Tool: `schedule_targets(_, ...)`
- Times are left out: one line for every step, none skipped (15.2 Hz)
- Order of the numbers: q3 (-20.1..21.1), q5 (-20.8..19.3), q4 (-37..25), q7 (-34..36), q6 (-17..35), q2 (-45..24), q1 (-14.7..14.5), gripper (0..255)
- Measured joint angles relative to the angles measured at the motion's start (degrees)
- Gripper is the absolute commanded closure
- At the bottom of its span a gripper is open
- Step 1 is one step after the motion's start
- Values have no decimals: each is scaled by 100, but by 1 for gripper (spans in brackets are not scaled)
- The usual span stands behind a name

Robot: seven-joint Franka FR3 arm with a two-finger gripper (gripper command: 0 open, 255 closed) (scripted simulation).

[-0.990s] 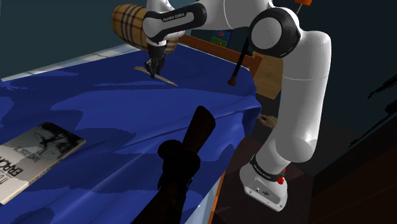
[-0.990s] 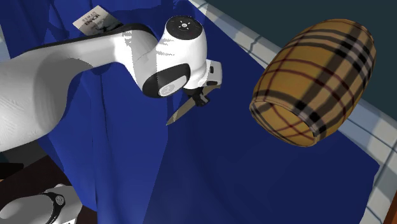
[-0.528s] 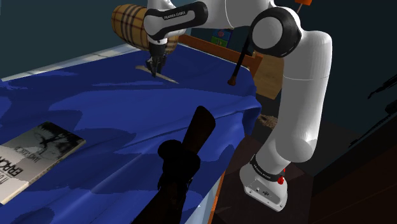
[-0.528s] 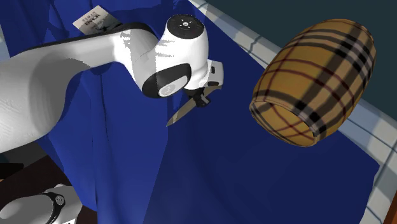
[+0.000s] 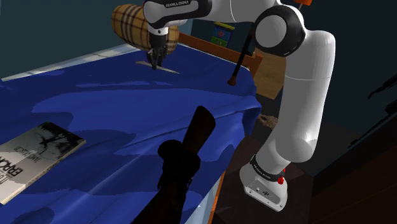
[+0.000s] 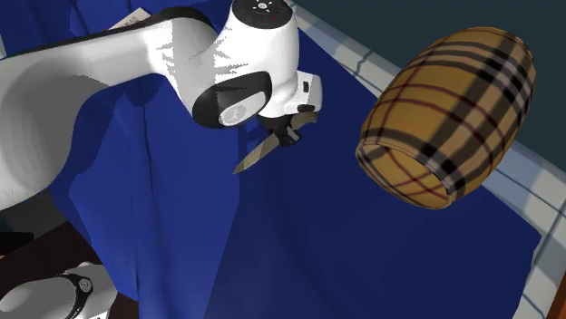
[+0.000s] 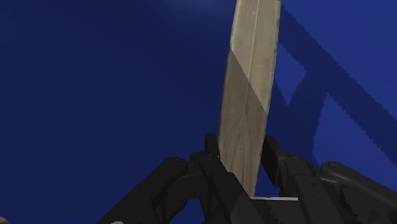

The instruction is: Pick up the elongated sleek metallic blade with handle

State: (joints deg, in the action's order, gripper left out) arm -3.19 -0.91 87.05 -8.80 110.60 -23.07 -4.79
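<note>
The knife is a long tan-grey blade clasped between the two black fingers of my gripper, which is shut on it near the handle end. In the shoulder view the gripper holds the knife just above the blue cloth at the far side of the bed. The second exterior view has the blade pointing down and away from the gripper, lifted off the cloth, with the handle hidden by the fingers.
A tan plaid barrel-shaped cushion lies close beside the gripper, also at the bed's far end. A book rests on the blue cloth at the shoulder view's left. A dark stick-like object stands in the foreground.
The gripper has risen with the knife in it, and the blade now hangs clear of the blue cloth. The arm's wrist has moved up and slightly towards the cushion.
</note>
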Motion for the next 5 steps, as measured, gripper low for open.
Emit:
schedule_targets(1, -2, -54, 5, -80, 25, -5, 255)
schedule_targets(1, -1, -141, 0, -164, 23, -3, 255)
schedule_targets(0, -1, -184, -3, -223, 39, -2, 255)
schedule_targets(1, -2, -214, 3, -281, 67, -7, 255)
schedule_targets(0, -3, -242, -1, -324, 82, -5, 255)
